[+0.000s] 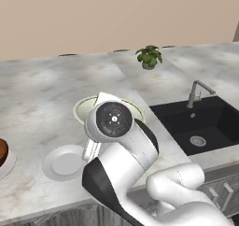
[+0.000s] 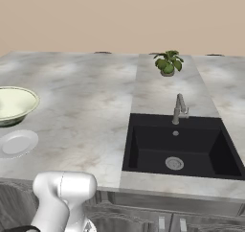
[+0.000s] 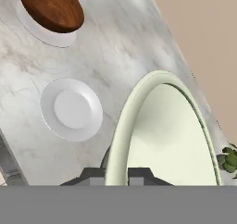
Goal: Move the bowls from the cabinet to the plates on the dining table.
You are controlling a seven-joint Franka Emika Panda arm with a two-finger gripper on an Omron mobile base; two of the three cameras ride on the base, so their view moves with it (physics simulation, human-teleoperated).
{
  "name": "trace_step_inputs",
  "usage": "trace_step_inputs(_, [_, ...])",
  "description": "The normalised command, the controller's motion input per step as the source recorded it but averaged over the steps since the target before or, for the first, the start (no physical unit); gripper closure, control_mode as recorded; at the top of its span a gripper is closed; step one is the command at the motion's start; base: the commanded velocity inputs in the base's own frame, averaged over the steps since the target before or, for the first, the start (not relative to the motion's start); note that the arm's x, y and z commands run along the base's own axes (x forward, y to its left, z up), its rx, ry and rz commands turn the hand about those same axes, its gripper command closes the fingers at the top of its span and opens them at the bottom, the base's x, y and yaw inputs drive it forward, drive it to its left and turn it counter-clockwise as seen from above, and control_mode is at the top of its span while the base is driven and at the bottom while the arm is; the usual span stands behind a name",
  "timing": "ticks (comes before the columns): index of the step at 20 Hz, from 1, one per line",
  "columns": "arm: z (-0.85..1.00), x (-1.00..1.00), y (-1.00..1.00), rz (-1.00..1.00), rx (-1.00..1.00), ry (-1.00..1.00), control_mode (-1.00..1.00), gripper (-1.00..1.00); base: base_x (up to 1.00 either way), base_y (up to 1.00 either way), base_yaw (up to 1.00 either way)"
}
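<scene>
Bowls first: in the left base view the cream-green bowl [image 1: 86, 107] sits just behind my own arm, which hides most of it, over the marble worktop [image 1: 42, 89]. Nearer the camera than that bowl, an empty plate [image 1: 65, 163] lies flat on the worktop, close to its front edge. Far to the left of the bowl, at the picture's edge, a sliver of the brown wooden bowl [image 1: 2, 151] shows on a second plate [image 1: 6, 165]. To the right of the cream-green bowl are the black sink [image 1: 205, 124] with its tap [image 1: 196, 92], and behind the sink a small potted plant [image 1: 149, 57].

From the right base view, the cream-green bowl [image 2: 15, 104] is at the left edge, apart from the empty plate [image 2: 16, 143] that lies nearer the camera than it. The sink [image 2: 179, 147] is well off to the bowl's right, the plant [image 2: 168, 62] behind the sink.

My hand view looks along the claw [image 3: 116, 176]. It is closed tight on the rim of the cream-green bowl [image 3: 171, 140], one finger inside and one outside the wall. Beside this bowl the empty plate [image 3: 71, 109] lies bare, and beyond that plate the brown wooden bowl [image 3: 51, 8] rests on its own plate [image 3: 44, 33].
</scene>
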Motion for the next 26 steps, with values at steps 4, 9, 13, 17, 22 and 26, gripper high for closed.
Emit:
trace_step_inputs(4, [-0.28,0.17,0.38,0.15,0.01,0.13,-1.00,1.00,0.00,0.00,0.00])
trace_step_inputs(9, [-0.63,0.02,0.37,0.11,0.00,0.04,-1.00,1.00,0.00,0.00,0.00])
trace_step_inputs(13, [-0.66,0.00,0.29,0.10,0.00,0.00,-1.00,1.00,0.00,0.00,0.00])
trace_step_inputs(17, [-0.24,0.03,0.07,0.05,0.00,0.00,-1.00,1.00,0.00,0.00,0.00])
trace_step_inputs(22, [0.00,0.17,0.00,0.02,0.00,0.05,-1.00,1.00,0.00,0.00,0.00])
trace_step_inputs(26, [0.00,0.04,0.04,0.00,0.00,0.14,-1.00,1.00,0.00,0.00,0.00])
